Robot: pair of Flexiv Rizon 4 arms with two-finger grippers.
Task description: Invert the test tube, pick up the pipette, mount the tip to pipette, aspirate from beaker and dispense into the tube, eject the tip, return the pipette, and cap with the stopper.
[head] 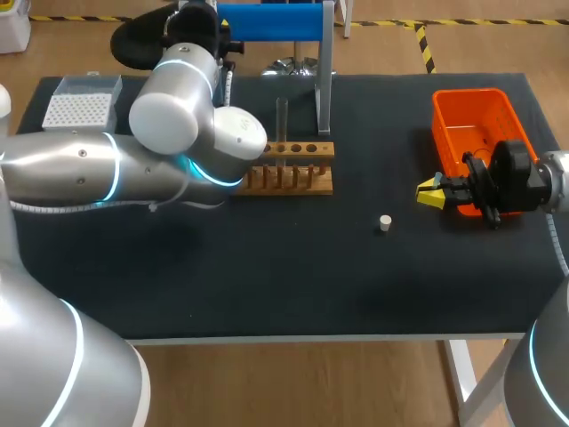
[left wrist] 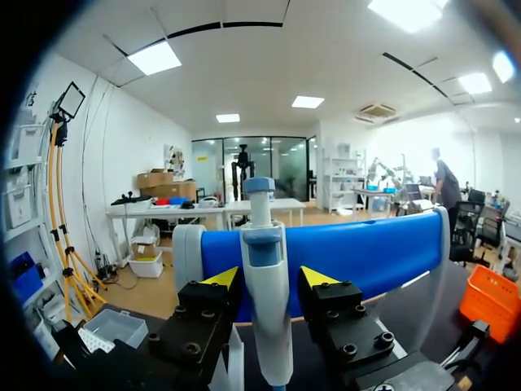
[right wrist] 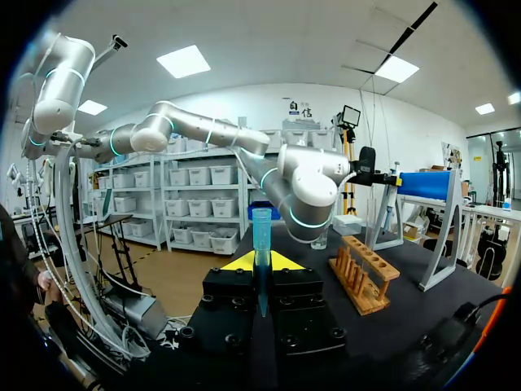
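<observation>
pickup step: left jaws straddle the pipette (left wrist: 267, 326), seemingly released; next clench, lift clear. right jaws grasp a blue tip (right wrist: 261, 244).

The tube (head: 282, 120) stands in the rack (head: 293, 178). Left of the rack, the box (head: 83, 102); behind, the stand (head: 267, 22); right, the stopper (head: 385, 223), then the right pincer (head: 428, 192) with a tip (right wrist: 261, 244), then the bin (head: 471, 120).

Orange bin (head: 471, 96), blue stand bar (head: 267, 22), white stopper (head: 385, 223), black table (head: 267, 267).
</observation>
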